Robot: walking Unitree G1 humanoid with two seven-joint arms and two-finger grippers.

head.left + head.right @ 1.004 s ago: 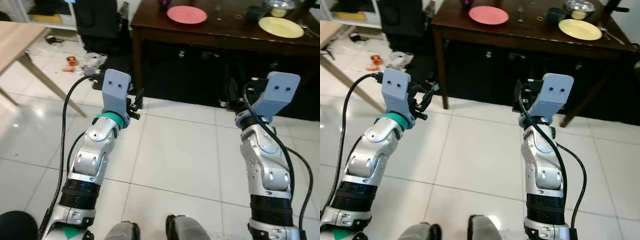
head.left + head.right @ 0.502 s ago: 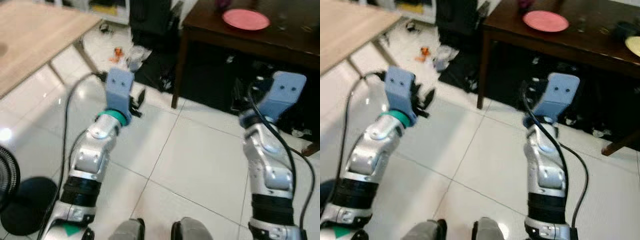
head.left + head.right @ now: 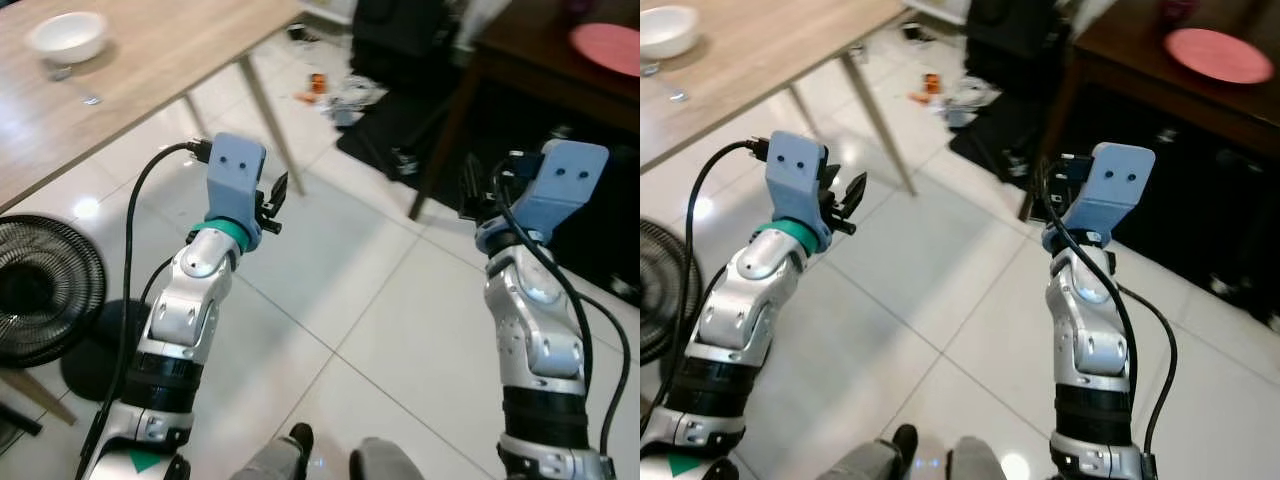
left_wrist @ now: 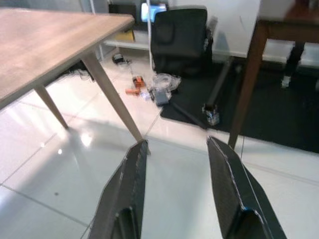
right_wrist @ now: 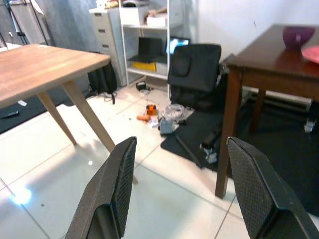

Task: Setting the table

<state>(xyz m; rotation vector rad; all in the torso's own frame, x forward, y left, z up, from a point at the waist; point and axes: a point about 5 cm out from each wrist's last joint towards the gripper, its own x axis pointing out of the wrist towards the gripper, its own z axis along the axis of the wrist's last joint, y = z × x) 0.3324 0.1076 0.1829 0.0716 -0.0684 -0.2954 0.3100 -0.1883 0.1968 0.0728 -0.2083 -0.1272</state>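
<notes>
Transit is the step you are in — nothing is carried yet, and both arms ride raised in front of the body over white floor tile. The left gripper (image 4: 177,186) has its two black fingers spread wide with nothing between them, and the right gripper (image 5: 179,191) is likewise wide apart and empty.

Tableware sits in two places. A white bowl (image 3: 67,35) rests on the light wooden table (image 3: 150,60) to your left, with something small and metallic just beside it, too small to name. A pink plate (image 3: 1218,55) lies on the dark wooden table (image 5: 269,62) to your right, and a purple bowl (image 5: 298,36) stands near it at the table's edge.

Your next move, as I judge it, is to pick a table and close in until a dish comes within reach, then lower one gripper to its rim.

Watch the ground between the tables — a black chair (image 5: 194,74) and a scatter of small clutter (image 4: 152,89) lie there. A black floor fan (image 3: 40,300) stands close by your left side, near the light table's slanted leg (image 3: 265,115).
</notes>
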